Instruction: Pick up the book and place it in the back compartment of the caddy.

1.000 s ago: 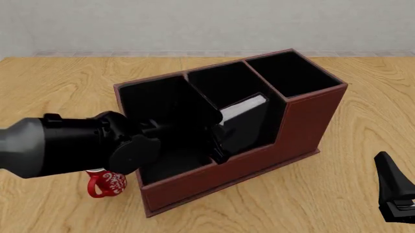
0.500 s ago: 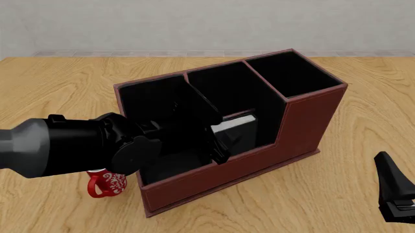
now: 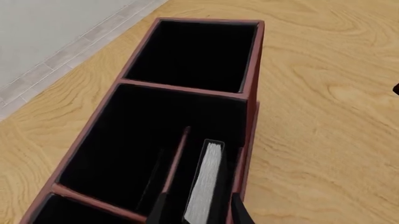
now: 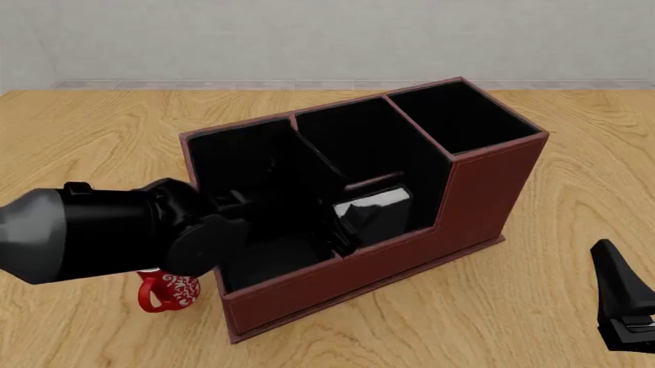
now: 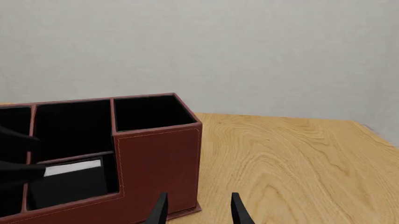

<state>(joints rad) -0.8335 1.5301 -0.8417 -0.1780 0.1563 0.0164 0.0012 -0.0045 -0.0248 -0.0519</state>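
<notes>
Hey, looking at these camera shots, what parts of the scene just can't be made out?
- Mug: front view, mostly hidden under the left arm; only its red-and-white lower part shows.
- Left gripper: front view, its black jaws are lost against the caddy's black lining; whether they touch the book is unclear.
- Right gripper: wrist view, cut off by the edge.
- Book's lower part: hidden by caddy walls.

You see the caddy (image 4: 409, 199) mid-table (image 4: 92, 123), with the book (image 4: 376, 208) upright in the middle column's section against the low outer wall, just nearside of the cross partition (image 3: 176, 161). The mug (image 4: 164, 290) sits at the caddy's left end. Your right tool (image 4: 627, 322) is well apart, right.
</notes>
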